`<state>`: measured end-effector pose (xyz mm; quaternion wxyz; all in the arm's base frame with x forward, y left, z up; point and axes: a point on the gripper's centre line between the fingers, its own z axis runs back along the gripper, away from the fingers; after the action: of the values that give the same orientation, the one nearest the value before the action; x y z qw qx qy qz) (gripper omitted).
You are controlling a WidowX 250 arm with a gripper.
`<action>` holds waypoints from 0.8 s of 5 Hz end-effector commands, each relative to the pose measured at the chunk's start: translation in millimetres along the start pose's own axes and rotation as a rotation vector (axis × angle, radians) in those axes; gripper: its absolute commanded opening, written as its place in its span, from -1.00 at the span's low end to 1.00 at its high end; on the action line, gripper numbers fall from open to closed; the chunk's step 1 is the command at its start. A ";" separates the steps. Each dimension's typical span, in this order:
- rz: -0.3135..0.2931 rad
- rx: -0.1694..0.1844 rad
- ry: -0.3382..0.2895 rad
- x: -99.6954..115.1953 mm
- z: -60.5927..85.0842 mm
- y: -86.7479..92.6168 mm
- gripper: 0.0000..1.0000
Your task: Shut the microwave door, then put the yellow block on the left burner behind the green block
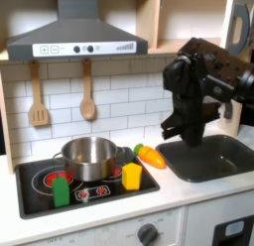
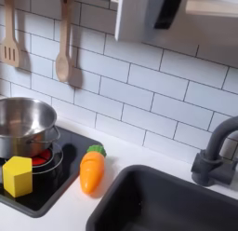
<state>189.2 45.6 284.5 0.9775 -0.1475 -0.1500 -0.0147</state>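
The arm (image 1: 203, 86) hangs over the sink (image 1: 210, 157), and I cannot tell how its fingers stand (they're lost in the black bulk). On the stove (image 1: 84, 185) the pot (image 1: 87, 156) sits at the back, nothing visible in it. The yellow block (image 1: 131, 176) stands at the front right, the green block (image 1: 62, 191) front left. A carrot (image 2: 91, 169) lies on the counter (image 1: 149, 200) between stove and sink.

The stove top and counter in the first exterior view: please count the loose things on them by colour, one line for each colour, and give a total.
Green: 1, the green block
Yellow: 1, the yellow block
Orange: 1, the carrot
Silver: 1, the steel pot
Total: 4
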 end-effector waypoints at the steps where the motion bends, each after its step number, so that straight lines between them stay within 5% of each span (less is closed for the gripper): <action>1: -0.080 0.094 0.065 -20.5 4.6 -14.7 -0.32; 2: -0.117 0.203 0.054 -25.3 10.5 -20.7 0.72; 3: -0.130 0.246 0.051 -30.8 11.4 -21.7 1.00; 4: -0.123 0.282 0.079 -33.3 4.2 -24.3 1.00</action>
<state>152.8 22.1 287.1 0.9901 0.0001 -0.1252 -0.0641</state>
